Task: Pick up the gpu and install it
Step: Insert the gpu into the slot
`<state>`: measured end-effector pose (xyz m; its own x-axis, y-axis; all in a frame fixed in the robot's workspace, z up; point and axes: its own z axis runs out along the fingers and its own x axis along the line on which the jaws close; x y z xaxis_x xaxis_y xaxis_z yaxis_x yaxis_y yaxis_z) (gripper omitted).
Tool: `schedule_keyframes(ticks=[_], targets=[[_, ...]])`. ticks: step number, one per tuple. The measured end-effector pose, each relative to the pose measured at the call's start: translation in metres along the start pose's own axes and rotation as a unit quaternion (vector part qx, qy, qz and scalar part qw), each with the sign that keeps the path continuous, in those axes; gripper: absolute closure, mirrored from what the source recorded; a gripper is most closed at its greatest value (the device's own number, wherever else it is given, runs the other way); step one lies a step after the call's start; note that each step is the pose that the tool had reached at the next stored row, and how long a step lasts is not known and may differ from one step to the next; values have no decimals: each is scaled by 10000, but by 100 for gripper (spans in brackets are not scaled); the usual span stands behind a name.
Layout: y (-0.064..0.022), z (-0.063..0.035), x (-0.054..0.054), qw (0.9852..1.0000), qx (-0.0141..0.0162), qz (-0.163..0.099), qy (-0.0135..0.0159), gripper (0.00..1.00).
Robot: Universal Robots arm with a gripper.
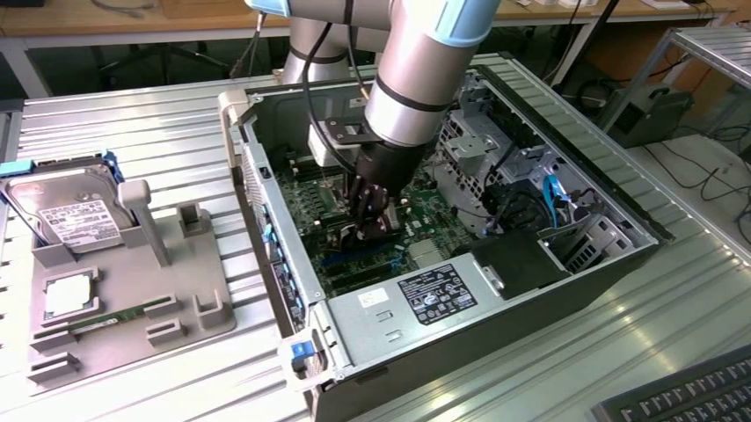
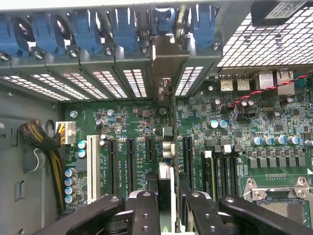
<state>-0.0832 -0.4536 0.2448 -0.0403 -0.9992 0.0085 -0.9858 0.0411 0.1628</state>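
We held the thin black gpu card [image 2: 166, 183] edge-on in our black gripper [image 2: 166, 205], half-closed, lining its silver bracket [image 2: 165, 63] with the green motherboard [image 2: 146, 147] slot.

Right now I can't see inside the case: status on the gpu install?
Fingers clamped on the gpu, edge-on. Card down inside the computer case, over the motherboard slots, bracket at the rear slot openings. Nothing seen blocking.

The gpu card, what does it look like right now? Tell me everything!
The gpu is a thin dark card seen edge-on, standing upright between the gripper's black fingers. Its silver metal bracket reaches up to the slot openings in the computer case wall. Below it lies the green motherboard.
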Motion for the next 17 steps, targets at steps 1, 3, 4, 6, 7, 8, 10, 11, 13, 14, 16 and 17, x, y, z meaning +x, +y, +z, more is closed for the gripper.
schedule_keyframes(ticks=[1, 3, 4, 6, 7, 8, 10, 11, 13, 14, 16, 17], targets=[[0, 0, 0, 10000, 0, 0, 0, 74], [1, 0, 0, 10000, 0, 1, 0, 74], [1, 0, 0, 10000, 0, 1, 0, 74], [1, 0, 0, 10000, 0, 0, 0, 74], [5, -20, -25, 10000, 0, -6, -1, 74], [20, -110, -24, 10000, 3, -12, 0, 74], [16, -81, -33, 10000, 6, -13, 3, 74], [13, -61, -36, 10000, 7, -18, 46, 74], [13, -51, -73, 9999, 11, -24, 131, 74], [12, -51, -73, 9998, 13, -17, 174, 74], [12, -49, -72, 9998, 14, -13, 200, 74], [12, -49, -72, 9998, 14, -13, 201, 74]])
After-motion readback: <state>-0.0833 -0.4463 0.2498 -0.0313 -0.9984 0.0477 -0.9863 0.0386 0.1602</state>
